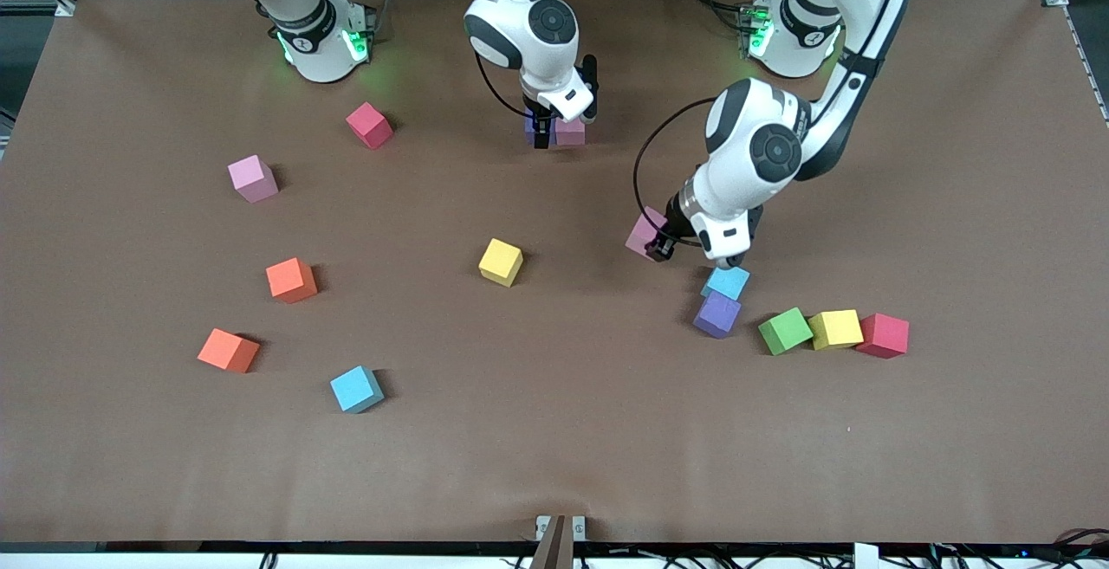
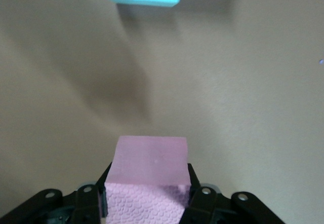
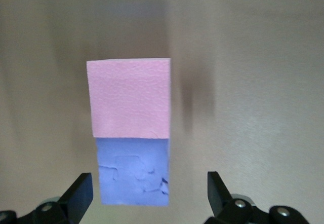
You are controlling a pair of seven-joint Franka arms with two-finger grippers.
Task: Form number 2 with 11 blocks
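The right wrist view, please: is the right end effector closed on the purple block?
No, the right end effector stands open above the purple block, its fingers clear of the block's sides.

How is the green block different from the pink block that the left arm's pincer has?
The green block is green; the held pink block is pink.
The green block lies free on the table, untouched; the pink block is clamped in the left pincer.
The green block touches a yellow block beside it; the pink block has no block against it.
Both look like plain foam cubes of equal size.
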